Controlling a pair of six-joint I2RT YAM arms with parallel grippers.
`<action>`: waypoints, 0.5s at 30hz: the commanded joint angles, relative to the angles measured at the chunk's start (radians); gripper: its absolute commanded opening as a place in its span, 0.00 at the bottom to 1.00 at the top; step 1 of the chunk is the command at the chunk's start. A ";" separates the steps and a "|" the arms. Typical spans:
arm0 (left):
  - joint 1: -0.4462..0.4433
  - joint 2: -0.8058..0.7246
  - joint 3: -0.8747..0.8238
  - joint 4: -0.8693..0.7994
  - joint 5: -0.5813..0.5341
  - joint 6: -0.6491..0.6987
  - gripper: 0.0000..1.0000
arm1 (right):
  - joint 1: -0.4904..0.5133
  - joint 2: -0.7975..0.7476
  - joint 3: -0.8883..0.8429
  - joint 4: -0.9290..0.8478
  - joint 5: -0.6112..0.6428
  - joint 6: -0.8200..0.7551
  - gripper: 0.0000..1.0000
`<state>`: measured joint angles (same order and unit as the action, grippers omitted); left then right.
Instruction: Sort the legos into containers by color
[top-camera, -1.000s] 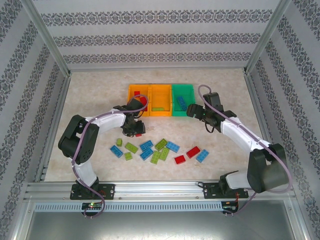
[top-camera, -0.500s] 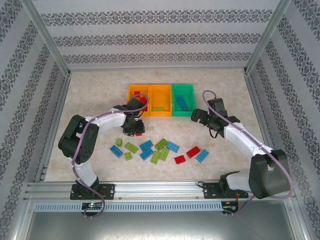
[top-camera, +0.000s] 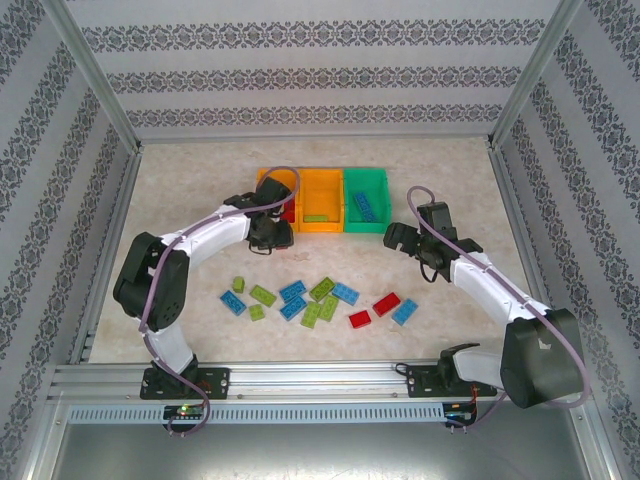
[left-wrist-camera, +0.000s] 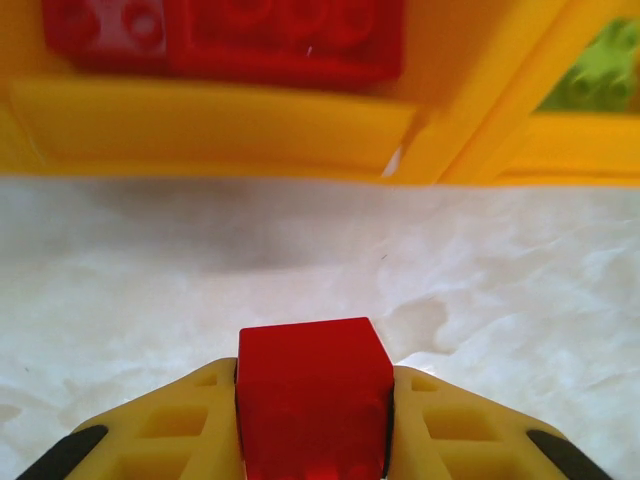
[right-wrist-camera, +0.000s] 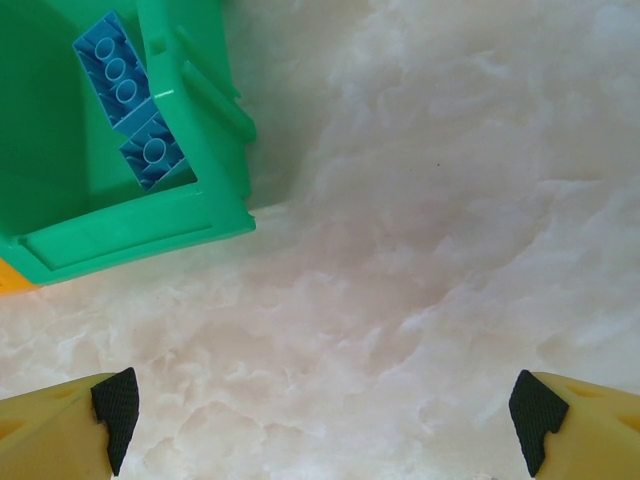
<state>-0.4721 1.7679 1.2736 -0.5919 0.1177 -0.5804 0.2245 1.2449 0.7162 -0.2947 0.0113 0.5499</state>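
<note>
My left gripper (left-wrist-camera: 313, 392) is shut on a red lego (left-wrist-camera: 313, 400), held just in front of the left orange container (left-wrist-camera: 200, 130), which has red legos (left-wrist-camera: 230, 35) inside. From above, the left gripper (top-camera: 271, 231) sits at that bin's (top-camera: 266, 182) near wall. The middle orange container (top-camera: 321, 188) holds a green lego (left-wrist-camera: 600, 75). Blue legos (right-wrist-camera: 130, 110) lie in the green container (right-wrist-camera: 120, 225). My right gripper (right-wrist-camera: 325, 420) is open over bare table beside the green bin's near right corner, seen from above as the right gripper (top-camera: 397, 238).
Several loose legos lie in a band nearer the arms: a blue one (top-camera: 232, 303), a green one (top-camera: 263, 295), a red one (top-camera: 386, 303) and a blue one (top-camera: 405, 312) among them. Metal frame rails (top-camera: 110, 250) border the table.
The left gripper closed on the red lego and lifted it just in front of the left orange bin. The right gripper drew back from the green bin toward the arms.
</note>
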 joint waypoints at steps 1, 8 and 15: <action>-0.003 -0.011 0.067 -0.071 -0.046 0.046 0.28 | -0.007 -0.026 -0.019 -0.002 0.011 0.016 0.98; 0.051 0.054 0.227 -0.107 -0.089 0.109 0.28 | 0.011 -0.031 -0.031 0.000 -0.003 0.015 0.98; 0.102 0.225 0.457 -0.151 -0.087 0.180 0.28 | 0.122 0.010 0.016 -0.080 0.035 -0.040 0.98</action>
<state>-0.3882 1.9335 1.6646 -0.6727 0.0479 -0.4610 0.3046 1.2343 0.7033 -0.3141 0.0158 0.5423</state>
